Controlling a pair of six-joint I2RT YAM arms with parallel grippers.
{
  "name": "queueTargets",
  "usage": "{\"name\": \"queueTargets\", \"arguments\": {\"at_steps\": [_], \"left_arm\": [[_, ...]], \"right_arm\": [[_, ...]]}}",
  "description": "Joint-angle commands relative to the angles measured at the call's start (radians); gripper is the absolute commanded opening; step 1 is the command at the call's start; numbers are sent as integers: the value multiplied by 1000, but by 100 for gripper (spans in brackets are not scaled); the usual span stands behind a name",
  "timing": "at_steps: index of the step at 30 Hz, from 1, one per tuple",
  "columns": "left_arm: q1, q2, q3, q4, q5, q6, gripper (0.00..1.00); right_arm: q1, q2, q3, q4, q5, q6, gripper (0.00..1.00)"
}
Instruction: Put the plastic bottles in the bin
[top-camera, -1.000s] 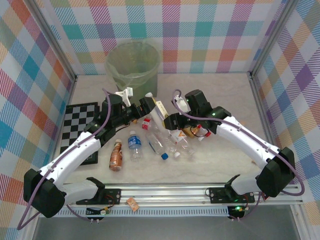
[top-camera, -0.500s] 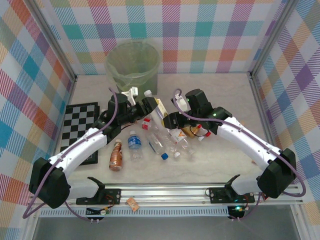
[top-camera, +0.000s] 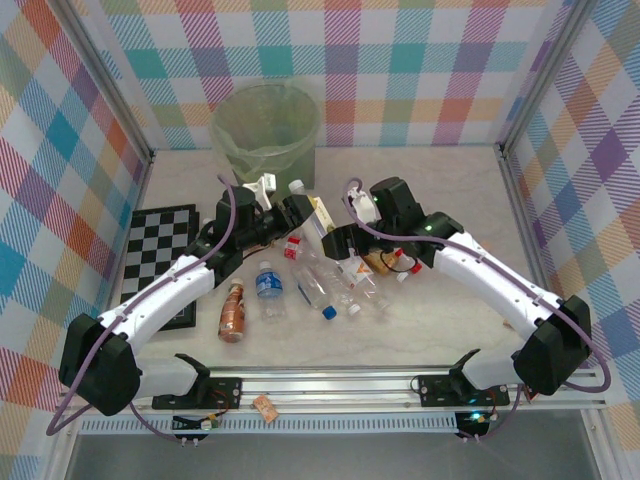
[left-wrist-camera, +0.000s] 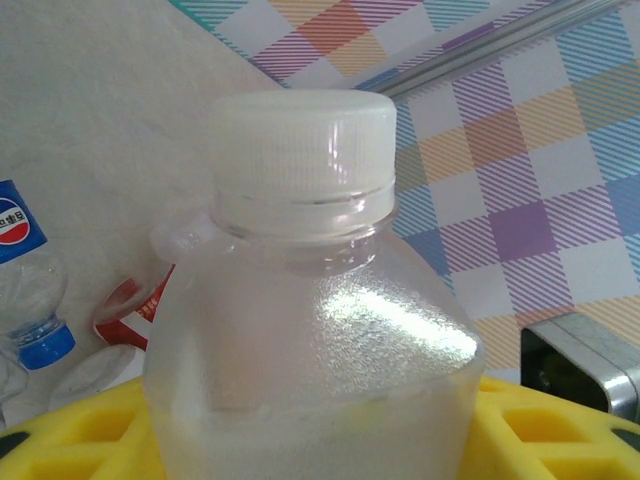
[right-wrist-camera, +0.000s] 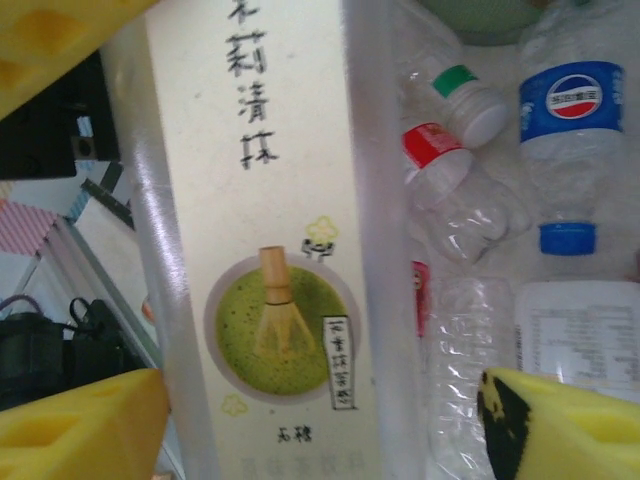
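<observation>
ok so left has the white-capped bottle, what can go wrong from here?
1. The right gripper, jaws open, straddles the same frosted white-capped plastic bottle that the left gripper holds: the arms may collide or tug it.
2. The left grip sits near the cap end, so the body may swing or slip before the round pale-green bin.
3. Loose clear bottles beneath could get knocked.

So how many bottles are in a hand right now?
1: the white-capped tea bottle, gripped by the left hand in front of the bin. The right hand's open fingers flank its label. The other bottles lie on the table; some may be hidden.
</observation>
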Motion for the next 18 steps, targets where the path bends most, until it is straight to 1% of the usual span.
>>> {"name": "queueTargets", "arguments": {"at_steps": [1, 2, 4, 7, 8, 13, 16, 18], "left_arm": [[17, -9, 30, -8, 8, 41, 51], [21, -11, 47, -23, 8, 55, 51], [35, -6, 105, -68, 19, 96, 51], [65, 10, 204, -126, 49, 151, 50], [76, 16, 236, -141, 57, 168, 50], [141, 62, 416, -229, 92, 264, 49], [186, 93, 509, -265, 95, 309, 48], [220, 111, 554, -258, 87, 327, 46]], "right_arm": [[-30, -55, 29, -59, 140, -34, 91], [-52, -69, 24, -72, 176, -23, 93], [-120, -103, 2, -106, 229, 18, 93], [-223, -145, -58, -143, 241, 69, 94], [-242, -155, -78, -152, 252, 73, 93], [-288, -183, -168, -214, 356, 56, 93], [-307, -178, -204, -248, 380, 46, 91], [-318, -176, -224, -258, 381, 44, 90]]}}
